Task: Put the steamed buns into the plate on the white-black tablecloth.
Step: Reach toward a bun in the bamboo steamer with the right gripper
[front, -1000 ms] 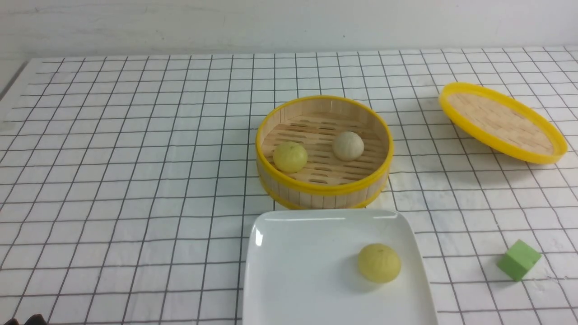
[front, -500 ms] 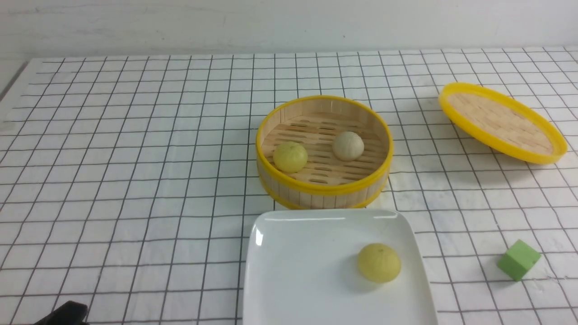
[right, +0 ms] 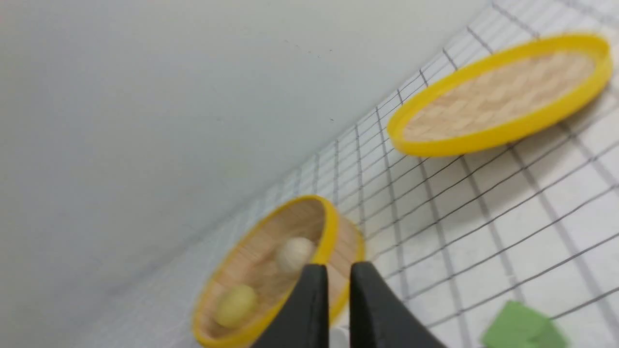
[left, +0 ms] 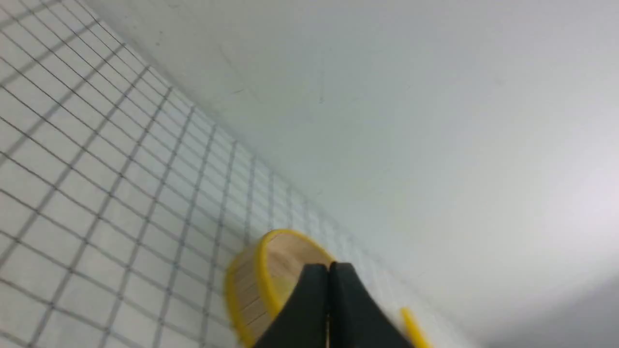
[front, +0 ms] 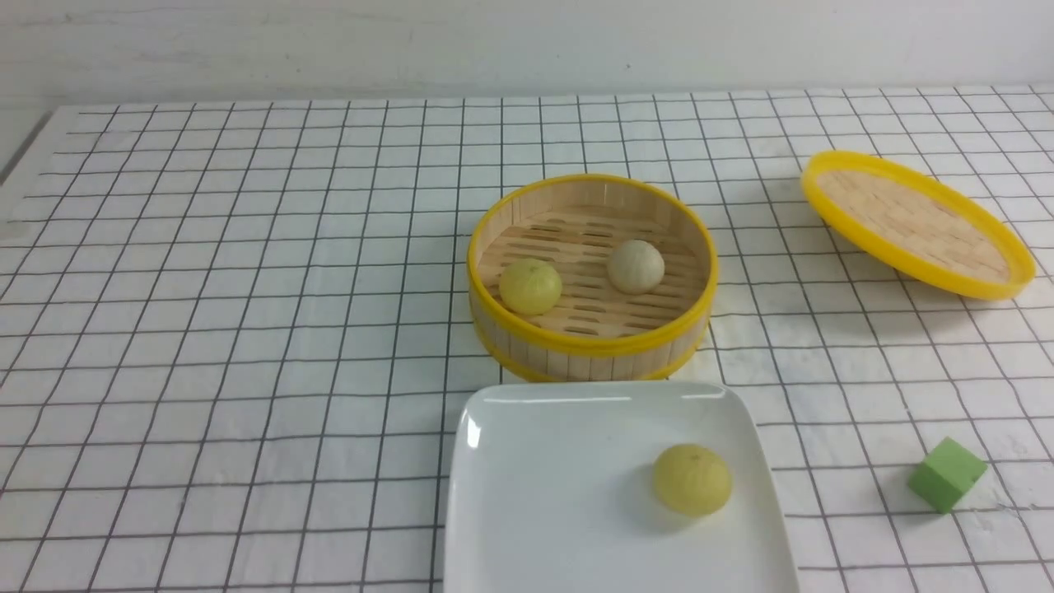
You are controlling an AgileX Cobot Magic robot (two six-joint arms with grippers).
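One pale yellow steamed bun [front: 692, 479] lies on the right part of the white square plate [front: 527, 494], at the front of the white-black tablecloth [front: 247, 329]. A second yellow bun [front: 529, 286] and the beige-white bun [front: 635, 266] sit in the bamboo steamer basket [front: 589, 350] just behind the plate. Neither gripper shows in the front view. In the left wrist view my left gripper [left: 330, 270] is shut and empty, held off from the basket [left: 256, 290]. In the right wrist view my right gripper [right: 338, 273] is empty with a narrow gap between its fingers, and both basket buns [right: 295, 253] [right: 236, 304] lie beyond it.
The yellow-rimmed woven lid [front: 914, 222] lies tilted at the back right and also shows in the right wrist view [right: 498, 96]. A green cube [front: 947, 473] sits at the front right, right of the plate, and shows in the right wrist view [right: 520, 326]. A pale wall backs the table.
A dark part of the left arm showed at the bottom left corner of the front view earlier and is now out of that view. The buns, plate, basket and lid have not moved.
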